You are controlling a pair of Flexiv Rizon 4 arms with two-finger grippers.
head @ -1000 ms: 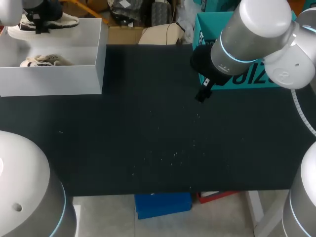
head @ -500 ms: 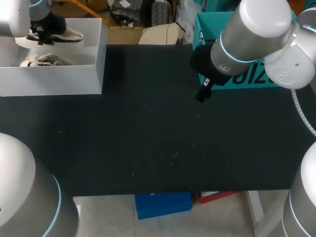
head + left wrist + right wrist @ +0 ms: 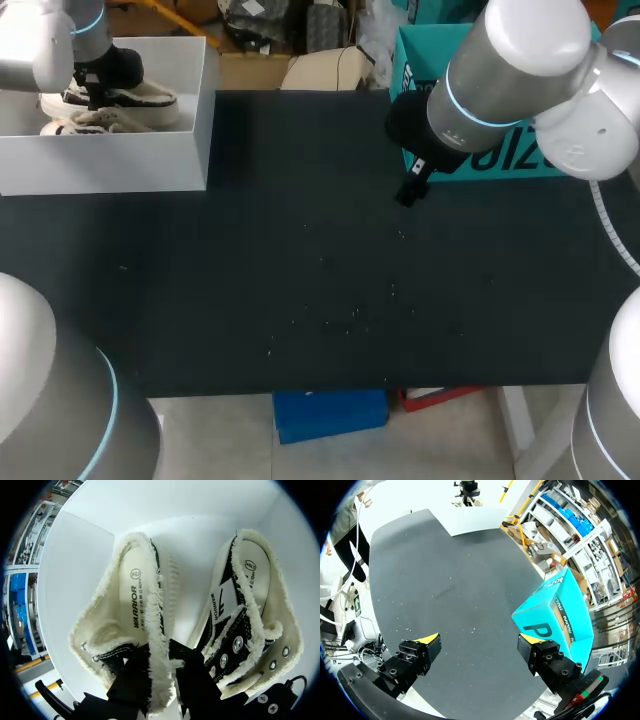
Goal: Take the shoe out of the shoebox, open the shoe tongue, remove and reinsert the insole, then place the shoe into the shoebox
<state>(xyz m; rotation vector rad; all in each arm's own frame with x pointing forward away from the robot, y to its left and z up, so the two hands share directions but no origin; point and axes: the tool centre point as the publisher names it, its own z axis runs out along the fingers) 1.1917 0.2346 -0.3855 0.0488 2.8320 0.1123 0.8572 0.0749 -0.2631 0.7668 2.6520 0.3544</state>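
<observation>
Over black table (image 3: 300, 300), right pincer (image 3: 481, 641) agape; left pincer (image 3: 162, 675) tight on boxed shoe (image 3: 132, 610).

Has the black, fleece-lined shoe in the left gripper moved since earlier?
Yes. The black, fleece-lined shoe sank from the white shoebox's far wall toward the second shoe inside.

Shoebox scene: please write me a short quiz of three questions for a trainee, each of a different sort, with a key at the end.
1. Which gripper is shut on a shoe?
2. True or false: the right gripper is shut.
3. How many shoes are seen inside the white shoebox? A one; B two; C three.
Key: 1 the left gripper; 2 false, it is open and empty above the table; 3 B.
</observation>
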